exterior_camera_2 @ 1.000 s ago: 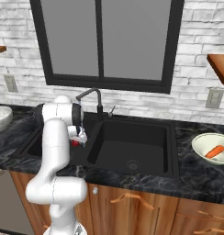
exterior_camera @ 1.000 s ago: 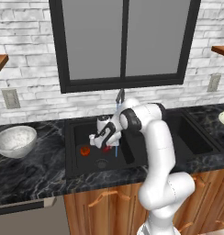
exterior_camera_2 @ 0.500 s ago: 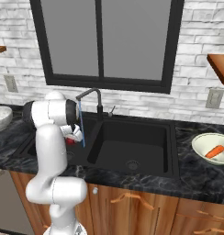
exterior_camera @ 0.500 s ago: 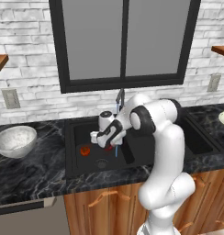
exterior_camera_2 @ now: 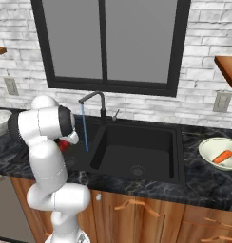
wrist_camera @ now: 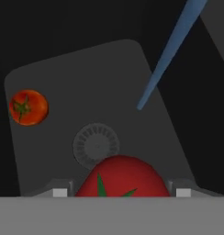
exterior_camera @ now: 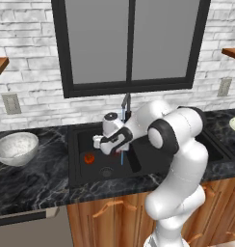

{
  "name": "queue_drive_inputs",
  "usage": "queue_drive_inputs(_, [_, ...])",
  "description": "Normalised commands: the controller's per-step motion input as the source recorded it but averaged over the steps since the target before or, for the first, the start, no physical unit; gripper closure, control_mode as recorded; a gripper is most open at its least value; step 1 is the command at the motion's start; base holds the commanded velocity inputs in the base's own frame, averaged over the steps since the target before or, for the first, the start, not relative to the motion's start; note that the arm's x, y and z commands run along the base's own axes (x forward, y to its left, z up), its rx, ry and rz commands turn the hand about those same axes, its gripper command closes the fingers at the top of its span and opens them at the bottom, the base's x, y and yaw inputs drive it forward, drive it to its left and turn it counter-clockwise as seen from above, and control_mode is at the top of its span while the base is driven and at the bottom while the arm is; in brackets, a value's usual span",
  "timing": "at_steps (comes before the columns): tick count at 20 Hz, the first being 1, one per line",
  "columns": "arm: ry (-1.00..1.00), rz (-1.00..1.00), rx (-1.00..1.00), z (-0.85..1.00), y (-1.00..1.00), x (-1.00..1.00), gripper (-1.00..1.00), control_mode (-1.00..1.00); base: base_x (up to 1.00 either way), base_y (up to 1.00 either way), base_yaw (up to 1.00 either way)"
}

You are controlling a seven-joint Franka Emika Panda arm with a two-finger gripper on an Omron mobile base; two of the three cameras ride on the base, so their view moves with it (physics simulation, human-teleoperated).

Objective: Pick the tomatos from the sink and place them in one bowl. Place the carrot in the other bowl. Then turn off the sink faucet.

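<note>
My gripper (exterior_camera: 111, 144) hangs over the left basin of the black sink (exterior_camera: 78, 176), shut on a red tomato (wrist_camera: 122, 176) that sits between the fingertips (wrist_camera: 59, 191). A sliver of that tomato (exterior_camera_2: 64, 144) shows beside the arm in the right base view. The second tomato (exterior_camera: 89, 157) lies on the basin floor near the round drain (wrist_camera: 95, 146); the hand view shows it, tomato (wrist_camera: 29, 107), to the left. The mottled grey bowl (exterior_camera: 16, 147) stands on the left counter. The carrot (exterior_camera_2: 224, 156) lies in the cream bowl (exterior_camera_2: 208, 151) at the right. Water (exterior_camera_2: 83, 128) runs from the faucet (exterior_camera_2: 96, 100).
Dark marbled counter (exterior_camera: 23, 185) surrounds the sink, and the right basin (exterior_camera_2: 137, 152) holds nothing. A window and a white brick wall rise behind the faucet. Wooden shelves (exterior_camera_2: 227, 66) hang at both sides.
The arm's elbow and upper links have swung to the right and a little down in the left base view. The gripper stays over the left basin, still closed on the tomato.
</note>
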Motion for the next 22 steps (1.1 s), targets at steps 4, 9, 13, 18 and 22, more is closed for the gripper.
queue_drive_inputs(4, [-0.04, 0.00, 0.00, 0.55, 0.41, -0.25, 1.00, -1.00, 0.00, 0.00, 0.00])
queue_drive_inputs(9, [-0.04, 0.00, 0.00, 0.46, 0.61, -0.20, 1.00, -1.00, 0.00, 0.00, 0.00])
queue_drive_inputs(13, [-0.03, 0.00, 0.00, 0.49, 0.55, -0.15, 1.00, -1.00, 0.00, 0.00, 0.00])
queue_drive_inputs(18, [-0.01, 0.00, 0.00, 0.57, 0.53, -0.04, 1.00, -1.00, 0.00, 0.00, 0.00])
queue_drive_inputs(22, [0.00, 0.00, 0.00, 0.32, 0.66, 0.00, 1.00, -1.00, 0.00, 0.00, 0.00])
